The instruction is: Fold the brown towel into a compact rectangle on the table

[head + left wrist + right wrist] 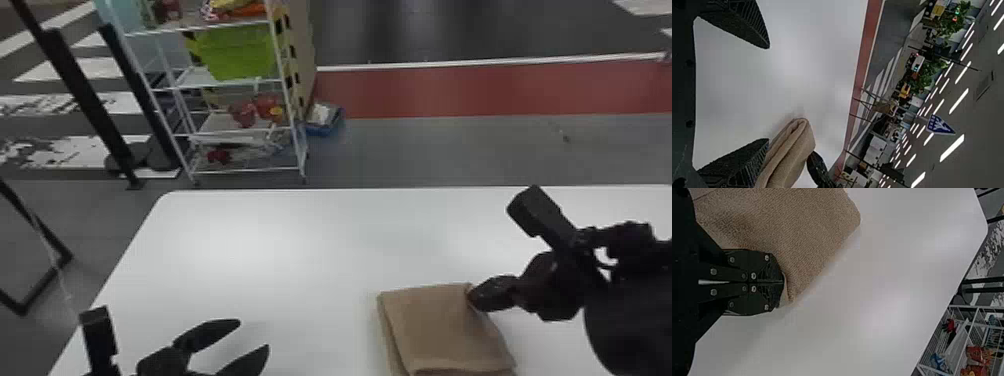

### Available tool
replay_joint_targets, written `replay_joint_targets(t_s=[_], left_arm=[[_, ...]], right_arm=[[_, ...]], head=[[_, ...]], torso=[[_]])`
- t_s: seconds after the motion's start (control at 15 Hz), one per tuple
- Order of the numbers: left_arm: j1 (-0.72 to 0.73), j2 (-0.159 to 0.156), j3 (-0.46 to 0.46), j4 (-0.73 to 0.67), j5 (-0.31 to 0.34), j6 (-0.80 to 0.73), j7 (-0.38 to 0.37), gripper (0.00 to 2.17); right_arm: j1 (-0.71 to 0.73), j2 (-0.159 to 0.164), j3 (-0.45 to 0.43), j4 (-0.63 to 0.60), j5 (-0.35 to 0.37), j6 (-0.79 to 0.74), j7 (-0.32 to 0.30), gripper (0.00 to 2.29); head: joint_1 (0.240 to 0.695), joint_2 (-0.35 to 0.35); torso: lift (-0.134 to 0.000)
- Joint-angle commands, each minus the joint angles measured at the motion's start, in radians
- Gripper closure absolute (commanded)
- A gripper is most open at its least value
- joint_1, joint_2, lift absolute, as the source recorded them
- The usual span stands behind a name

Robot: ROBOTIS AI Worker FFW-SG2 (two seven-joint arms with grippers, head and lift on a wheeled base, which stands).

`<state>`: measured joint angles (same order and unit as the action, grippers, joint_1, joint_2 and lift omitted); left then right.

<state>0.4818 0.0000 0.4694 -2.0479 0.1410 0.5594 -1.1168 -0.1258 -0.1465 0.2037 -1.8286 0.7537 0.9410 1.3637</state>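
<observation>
The brown towel (440,325) lies folded in layers on the white table, right of centre in the head view. My right gripper (472,297) is at its far right corner, and in the right wrist view this gripper (783,282) is shut on the edge of the towel (789,231). My left gripper (255,332) stands open over the table, left of the towel with a gap between them. In the left wrist view the left gripper (769,94) has its fingers wide apart, and the folded towel (793,152) appears beyond one of them.
The white table (300,240) extends to the left and beyond the towel. Past its far edge stand a white wire shelf (240,127) with a green bin (240,52) and a blue box (322,120) on the floor. Black stands (95,107) rise at the far left.
</observation>
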Motion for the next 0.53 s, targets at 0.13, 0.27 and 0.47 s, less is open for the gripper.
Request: replay_joint_targets(t_s=[0.13, 0.27, 0.47], left_arm=[[0.014, -0.003, 0.011, -0.005, 0.011, -0.017, -0.005, 0.03], [0.014, -0.003, 0.012, -0.011, 0.014, -0.017, -0.005, 0.03], [0.017, -0.003, 0.011, -0.012, 0.015, -0.017, -0.012, 0.03]], right_arm=[[0.081, -0.038, -0.030, -0.120, 0.072, -0.043, 0.003, 1.43], [0.173, -0.064, -0.081, -0.274, 0.105, -0.230, 0.003, 0.14], [0.311, -0.108, -0.030, -0.439, 0.251, -0.494, 0.003, 0.10]], head=[[0.695, 0.161], [0.695, 0.145], [0.695, 0.123]], torso=[[-0.122], [-0.122], [-0.122]])
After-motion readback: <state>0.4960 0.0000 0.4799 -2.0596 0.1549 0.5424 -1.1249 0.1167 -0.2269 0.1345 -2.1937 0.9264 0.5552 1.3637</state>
